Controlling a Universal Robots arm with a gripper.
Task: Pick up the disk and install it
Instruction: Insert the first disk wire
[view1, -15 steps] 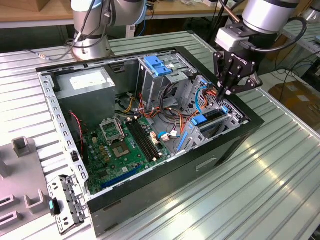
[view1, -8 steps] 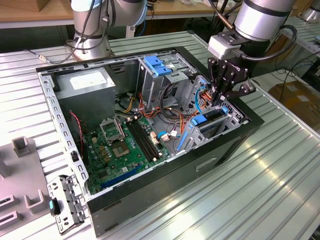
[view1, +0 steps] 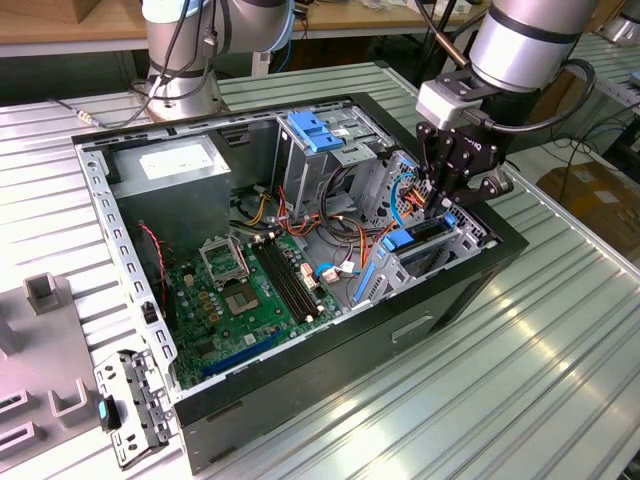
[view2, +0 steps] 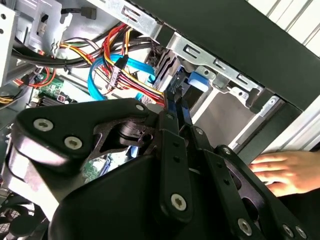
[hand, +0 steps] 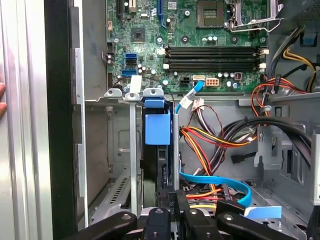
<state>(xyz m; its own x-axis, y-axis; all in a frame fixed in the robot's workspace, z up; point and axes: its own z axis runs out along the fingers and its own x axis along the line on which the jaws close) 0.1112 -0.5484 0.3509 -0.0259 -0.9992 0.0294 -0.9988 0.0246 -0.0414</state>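
The disk (view1: 418, 240) stands on edge in the drive cage at the front corner of the open computer case (view1: 330, 350), toward the exterior view's right. In the first wrist view the disk (hand: 158, 127) shows its blue tab and a thin blue side rail. My gripper (view1: 447, 207) hangs right above it, shut, with the fingers pinched on that blue rail. Both wrist views show this: the gripper (hand: 176, 200) straddles the rail, and the gripper (view2: 175, 107) has the blue strip of the disk (view2: 195, 82) between its fingers.
Bundles of red, yellow and blue cables (hand: 210, 137) crowd the cage beside the disk. The motherboard (view1: 240, 290), a grey power-supply box (view1: 180, 170) and a blue-topped bay (view1: 315, 130) fill the case. A person's hand (view2: 280, 170) rests outside the case wall. Loose brackets (view1: 130, 410) lie at the exterior view's left.
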